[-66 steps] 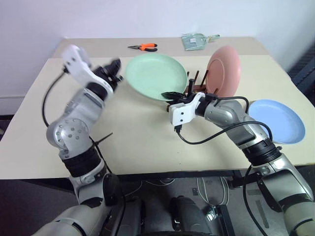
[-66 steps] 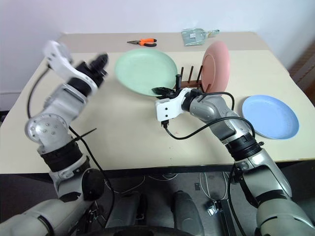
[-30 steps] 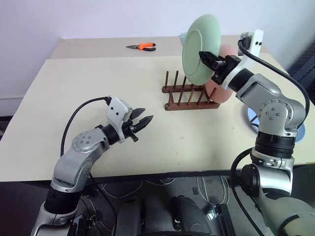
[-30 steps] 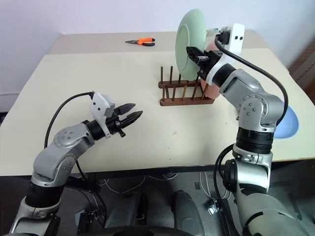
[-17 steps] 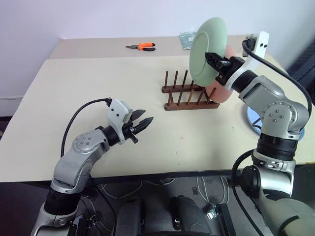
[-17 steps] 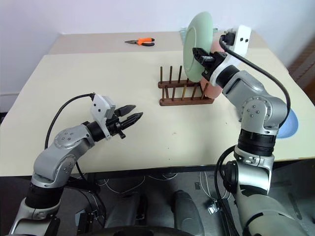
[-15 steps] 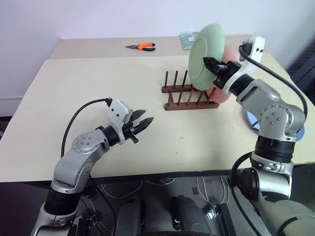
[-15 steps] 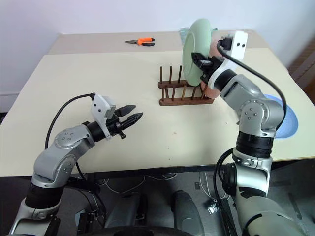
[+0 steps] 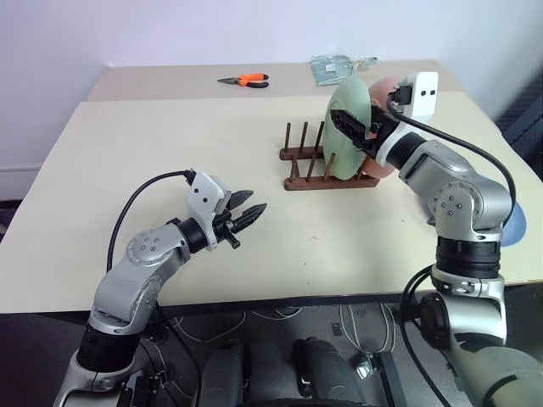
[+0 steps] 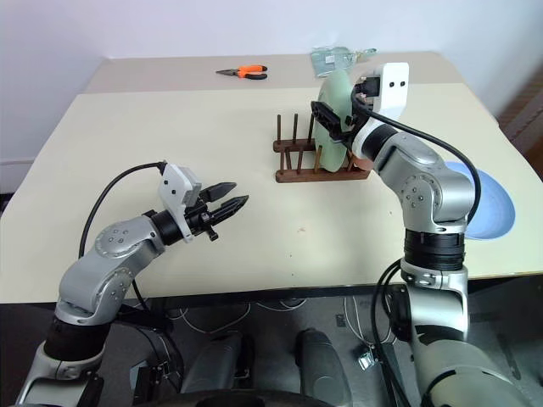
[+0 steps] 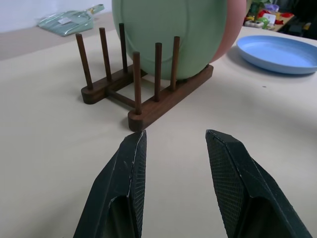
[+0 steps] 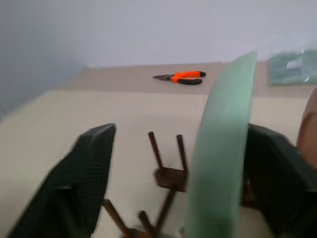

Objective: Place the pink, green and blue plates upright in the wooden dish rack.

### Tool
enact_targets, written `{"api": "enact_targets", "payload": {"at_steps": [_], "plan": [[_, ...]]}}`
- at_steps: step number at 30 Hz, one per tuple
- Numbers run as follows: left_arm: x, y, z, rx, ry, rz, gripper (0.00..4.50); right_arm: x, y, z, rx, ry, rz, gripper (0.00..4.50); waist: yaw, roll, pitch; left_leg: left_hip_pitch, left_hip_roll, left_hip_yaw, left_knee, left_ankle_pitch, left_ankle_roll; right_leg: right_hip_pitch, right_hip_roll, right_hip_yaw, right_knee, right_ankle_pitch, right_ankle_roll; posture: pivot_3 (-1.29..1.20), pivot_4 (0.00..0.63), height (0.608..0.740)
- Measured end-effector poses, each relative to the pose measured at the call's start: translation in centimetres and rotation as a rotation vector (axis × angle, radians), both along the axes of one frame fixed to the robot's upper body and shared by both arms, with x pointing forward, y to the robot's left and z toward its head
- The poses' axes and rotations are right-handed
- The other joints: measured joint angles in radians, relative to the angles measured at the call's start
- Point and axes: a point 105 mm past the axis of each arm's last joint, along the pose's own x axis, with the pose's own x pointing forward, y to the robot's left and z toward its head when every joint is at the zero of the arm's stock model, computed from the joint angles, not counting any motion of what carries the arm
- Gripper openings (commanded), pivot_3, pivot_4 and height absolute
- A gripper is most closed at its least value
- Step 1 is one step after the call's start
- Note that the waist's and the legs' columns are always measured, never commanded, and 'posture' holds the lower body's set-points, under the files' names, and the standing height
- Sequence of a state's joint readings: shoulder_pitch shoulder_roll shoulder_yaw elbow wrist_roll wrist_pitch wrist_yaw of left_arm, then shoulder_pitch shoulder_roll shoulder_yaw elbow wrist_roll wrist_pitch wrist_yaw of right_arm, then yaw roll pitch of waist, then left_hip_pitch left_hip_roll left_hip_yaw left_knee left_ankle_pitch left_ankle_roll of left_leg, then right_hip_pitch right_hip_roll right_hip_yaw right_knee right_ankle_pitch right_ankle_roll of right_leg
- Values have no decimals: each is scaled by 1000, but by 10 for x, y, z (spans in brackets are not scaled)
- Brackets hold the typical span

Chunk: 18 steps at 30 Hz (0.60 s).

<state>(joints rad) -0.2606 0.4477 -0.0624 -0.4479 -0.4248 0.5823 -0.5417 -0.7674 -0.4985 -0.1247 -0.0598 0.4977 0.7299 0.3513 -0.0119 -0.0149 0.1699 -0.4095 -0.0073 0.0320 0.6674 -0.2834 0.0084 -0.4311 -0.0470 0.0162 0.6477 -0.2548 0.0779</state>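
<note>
The green plate point(image 9: 346, 131) stands upright between the pegs of the wooden dish rack point(image 9: 327, 179). Right behind it in the rack stands the pink plate point(image 11: 234, 24). My right gripper point(image 12: 181, 130) is open, its fingers spread to either side of the green plate's upper rim point(image 12: 223, 144). The blue plate point(image 10: 492, 203) lies flat on the table right of the rack, partly hidden by my right arm. My left gripper point(image 9: 250, 214) hovers over the table's near left part, open and holding nothing, pointing at the rack point(image 11: 163, 99).
Orange-handled pliers point(image 9: 248, 80) and a clear greenish dustpan point(image 9: 335, 68) lie at the far edge of the table. Several free pegs stand at the rack's left end point(image 10: 288, 140).
My right arm lowered the green plate from above into the rack in front of the pink plate, then its fingers opened. The left arm moved lower, then stayed still.
</note>
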Motion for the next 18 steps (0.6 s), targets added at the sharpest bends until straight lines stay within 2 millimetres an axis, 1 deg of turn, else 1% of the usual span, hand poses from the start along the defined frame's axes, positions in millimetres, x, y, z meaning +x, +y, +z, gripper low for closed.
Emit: {"api": "enact_targets", "payload": {"at_steps": [2, 5, 7, 8, 9, 10, 11, 12, 14, 16, 18], "plan": [[0, 0, 0, 0, 2, -1, 1933, -8, -3, 12, -95, -80, 15, 3711, -1, 0, 0, 0, 0, 0, 0, 0, 0, 0, 0, 0, 0, 0, 0, 0, 150, 740], [-1, -2, 0, -1, 0, -8, 1933, -28, -7, 23, -241, -189, 72, 3711, 2, 0, 0, 0, 0, 0, 0, 0, 0, 0, 0, 0, -1, 0, 0, 0, 150, 740], [-1, -3, 0, 1, -1, -14, 1933, -44, -13, 25, -314, -214, 135, 3711, 3, 0, 0, 0, 0, 0, 0, 0, 1, 1, 0, 0, -1, 0, 0, 0, 150, 740], [-2, -4, 0, 2, -2, -20, 1933, -51, -19, 25, -329, -206, 167, 3711, 4, 0, 0, 1, 0, 0, 1, 0, 1, 2, 0, 0, -1, 0, 0, 0, 150, 740], [-2, -6, 0, 6, -1, -30, 1933, -58, -30, 23, -345, -180, 184, 3981, 6, 0, 0, 1, 0, 0, 1, 0, 1, 3, 0, 0, -2, 0, 0, 0, 150, 740], [-3, -9, -1, 12, -1, -45, 1933, -64, -45, 17, -379, -127, 179, 4277, 11, 0, 0, 1, 0, -1, 1, -1, 2, 4, 0, -1, -3, 0, 0, 0, 150, 740], [-5, -11, -2, 21, 1, -58, 1933, -69, -65, 8, -415, -61, 152, 4463, 16, -1, 0, 2, 0, -1, 1, -1, 2, 4, 0, -1, -3, 0, 0, 0, 150, 740], [-5, -12, -4, 31, 6, -66, 1933, -71, -83, -4, -446, 10, 113, 4463, 17, -1, 0, 2, 0, -1, 1, -1, 2, 5, 0, -1, -3, 0, 0, 0, 150, 740], [-8, -15, -8, 54, 13, -98, 1933, -77, -115, -38, -549, 164, 32, 4463, 20, -1, 0, 2, 0, 0, 1, -1, 2, 5, 0, 0, -3, 0, 0, 0, 150, 740], [-12, -20, -11, 67, 25, -138, 1933, -82, -133, -73, -626, 288, -7, 4463, 16, 0, 0, 3, 0, 1, 1, -1, 2, 5, 0, 0, -2, 0, 0, 0, 150, 740], [-19, -27, -16, 84, 44, -205, 1933, -85, -148, -104, -696, 385, -52, 4463, 11, 1, 0, 3, 1, 1, 1, 0, 2, 5, 1, 1, -2, 0, 0, 0, 150, 740]]}}
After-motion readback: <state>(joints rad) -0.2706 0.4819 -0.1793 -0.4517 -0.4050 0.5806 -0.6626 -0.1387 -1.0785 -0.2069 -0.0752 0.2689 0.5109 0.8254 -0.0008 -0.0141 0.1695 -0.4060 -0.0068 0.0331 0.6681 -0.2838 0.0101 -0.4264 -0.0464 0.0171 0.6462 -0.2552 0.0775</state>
